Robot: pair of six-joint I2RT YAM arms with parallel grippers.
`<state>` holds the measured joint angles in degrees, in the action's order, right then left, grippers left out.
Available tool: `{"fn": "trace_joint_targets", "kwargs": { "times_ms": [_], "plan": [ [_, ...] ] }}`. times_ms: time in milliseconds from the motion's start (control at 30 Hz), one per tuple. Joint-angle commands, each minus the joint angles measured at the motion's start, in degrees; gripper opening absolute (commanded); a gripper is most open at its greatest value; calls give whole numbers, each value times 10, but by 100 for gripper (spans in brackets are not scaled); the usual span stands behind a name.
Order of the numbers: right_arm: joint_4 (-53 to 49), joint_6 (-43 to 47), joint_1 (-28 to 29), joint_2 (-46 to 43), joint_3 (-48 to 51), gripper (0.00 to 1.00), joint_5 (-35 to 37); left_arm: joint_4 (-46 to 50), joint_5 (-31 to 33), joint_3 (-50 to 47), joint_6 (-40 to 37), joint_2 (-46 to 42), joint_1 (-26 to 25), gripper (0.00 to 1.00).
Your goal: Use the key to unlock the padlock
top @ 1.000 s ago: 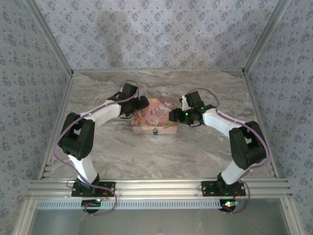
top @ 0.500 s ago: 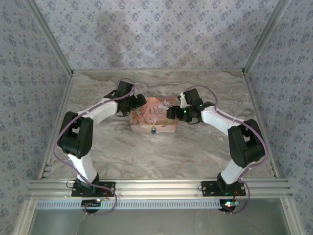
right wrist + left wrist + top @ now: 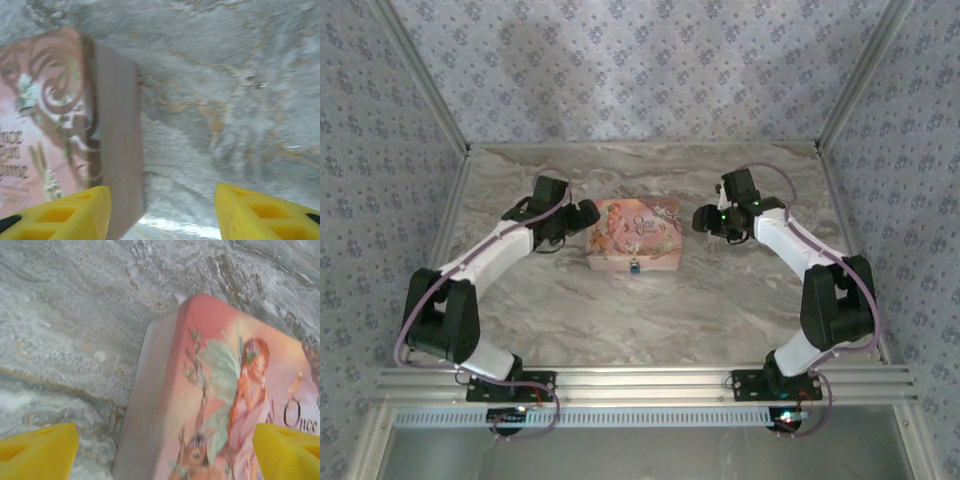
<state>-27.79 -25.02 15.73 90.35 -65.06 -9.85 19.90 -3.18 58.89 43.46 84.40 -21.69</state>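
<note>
L gripper (image 3: 590, 214) & R gripper (image 3: 699, 218) flank box (image 3: 635, 230) w/ padlock (image 3: 634, 267).

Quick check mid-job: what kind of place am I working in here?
Probably a staged robot test booth, not a home: silver aluminium frame rails, blue-grey floral patterned wall panels, and a grey marble-look tabletop.

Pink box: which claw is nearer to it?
Left. The left claw is at the pink box's left edge; the right claw stands slightly off its right edge.
</note>
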Motion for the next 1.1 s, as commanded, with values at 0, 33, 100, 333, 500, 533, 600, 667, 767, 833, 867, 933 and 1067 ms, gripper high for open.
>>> {"fn": "trace_joint_targets", "kwargs": {
  "times_ms": [0, 33, 100, 333, 500, 533, 600, 667, 767, 833, 867, 933, 1067],
  "plan": [
    [-62, -6, -10, 24, -42, 56, 77, 33, 19, -34, -5, -46, -31, 90],
    [-64, -6, -13, 33, -54, 56, 80, 34, 19, -44, -2, -57, -41, 90],
    [-64, -5, -19, 60, -75, 52, 82, 36, 20, -65, 8, -82, -68, 89],
    [-64, 5, -40, 136, -127, 45, 73, 41, 32, -118, 47, -170, -158, 89],
    [-64, 15, -47, 178, -148, 43, 66, 47, 39, -137, 72, -216, -208, 89],
    [-64, 17, -48, 185, -150, 43, 65, 45, 39, -139, 76, -221, -214, 89],
    [-64, 19, -51, 199, -153, 44, 61, 45, 43, -145, 86, -226, -228, 89],
    [-62, 21, -53, 212, -157, 44, 59, 38, 44, -151, 96, -227, -235, 89],
    [-60, 26, -54, 228, -164, 44, 59, 23, 45, -164, 113, -226, -245, 89],
    [-62, 30, -55, 238, -172, 44, 63, 17, 47, -171, 123, -224, -249, 89],
    [-61, 32, -56, 243, -175, 44, 62, 15, 47, -174, 126, -224, -251, 89],
    [-62, 34, -59, 252, -181, 44, 59, 16, 50, -175, 129, -227, -255, 89],
    [-60, 36, -61, 266, -190, 43, 50, 23, 58, -177, 131, -234, -256, 89]
  ]
}}
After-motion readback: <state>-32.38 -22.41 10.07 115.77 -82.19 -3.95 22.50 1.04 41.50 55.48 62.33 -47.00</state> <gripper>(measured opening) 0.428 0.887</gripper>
